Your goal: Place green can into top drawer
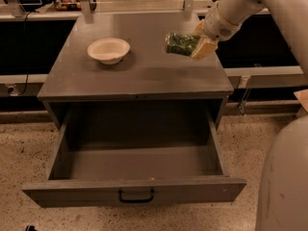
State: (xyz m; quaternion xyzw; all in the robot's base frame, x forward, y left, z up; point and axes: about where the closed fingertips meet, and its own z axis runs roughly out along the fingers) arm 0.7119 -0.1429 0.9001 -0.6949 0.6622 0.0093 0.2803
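A grey cabinet [219, 113] stands on a speckled floor [24, 150], dark shelving behind it. The green can [181, 43] lies on its side in the tool [194, 45], which is clamped on the can's right end below the white arm [240, 4]. The can juts leftward from the tool's cream fingers [206, 49] and hangs clear of the tabletop [144, 73], over its right rear part. Well apart to the tool's left, a cream bowl [109, 49] sits upright on the tabletop, its pale inside and part of its outer side showing. Below the tool and nearer the camera, the top drawer [134, 187] stands pulled open, its bare grey floor showing and its black handle [136, 196] at the centre of the front.
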